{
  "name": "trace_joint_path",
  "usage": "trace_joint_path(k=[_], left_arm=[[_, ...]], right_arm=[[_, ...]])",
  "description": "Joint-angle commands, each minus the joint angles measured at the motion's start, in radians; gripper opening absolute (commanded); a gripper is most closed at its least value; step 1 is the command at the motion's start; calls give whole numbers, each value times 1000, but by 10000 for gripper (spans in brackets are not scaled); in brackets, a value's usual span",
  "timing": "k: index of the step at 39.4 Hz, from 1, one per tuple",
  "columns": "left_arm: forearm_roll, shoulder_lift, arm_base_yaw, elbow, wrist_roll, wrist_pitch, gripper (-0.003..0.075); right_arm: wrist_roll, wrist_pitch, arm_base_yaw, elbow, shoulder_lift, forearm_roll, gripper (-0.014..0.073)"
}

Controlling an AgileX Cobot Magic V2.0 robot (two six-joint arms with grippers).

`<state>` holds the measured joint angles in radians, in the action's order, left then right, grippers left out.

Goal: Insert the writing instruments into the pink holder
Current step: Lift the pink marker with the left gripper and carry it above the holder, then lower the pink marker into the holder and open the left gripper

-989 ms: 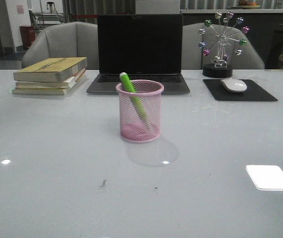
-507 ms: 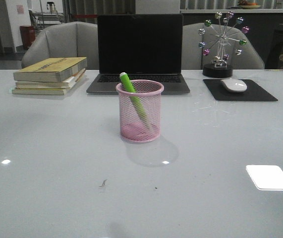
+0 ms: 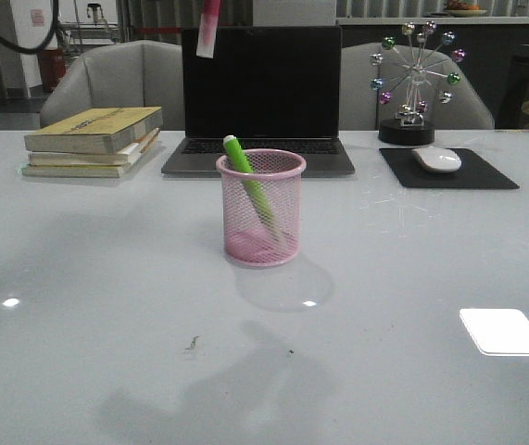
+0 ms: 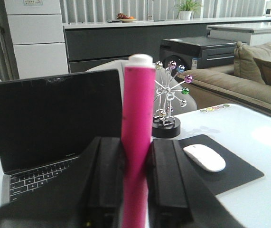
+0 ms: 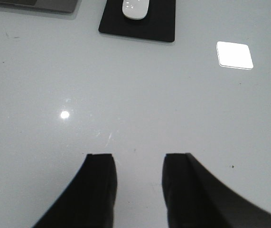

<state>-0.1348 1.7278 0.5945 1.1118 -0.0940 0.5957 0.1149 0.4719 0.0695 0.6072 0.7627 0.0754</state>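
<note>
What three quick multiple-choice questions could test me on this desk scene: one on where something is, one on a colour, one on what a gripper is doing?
1. Where is the green highlighter?
A. On the books
B. Leaning inside the pink mesh holder
C. On the mouse pad

2. What colour is the marker in the left gripper?
A. Pink
B. Blue
C. Yellow

3. What state is the right gripper in?
A. Shut on a pen
B. Shut on the mouse
C. Open, holding nothing

Answers: 1 B, its top pokes above the holder's rim. 2 A, the pink highlighter stands between the fingers. 3 C, bare table shows between its fingers.
</note>
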Motion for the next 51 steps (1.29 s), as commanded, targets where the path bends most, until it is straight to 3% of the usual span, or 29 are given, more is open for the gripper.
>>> trace_joint_path(k=[1, 12, 51], left_arm=[[3, 4, 8, 29, 14, 192, 95], [128, 98, 13, 29, 168, 288, 94], [143, 161, 45, -24, 168, 284, 96]], right_arm=[[10, -74, 5, 28, -7, 2, 373], [10, -74, 5, 28, -7, 2, 373], [10, -73, 5, 28, -7, 2, 373]])
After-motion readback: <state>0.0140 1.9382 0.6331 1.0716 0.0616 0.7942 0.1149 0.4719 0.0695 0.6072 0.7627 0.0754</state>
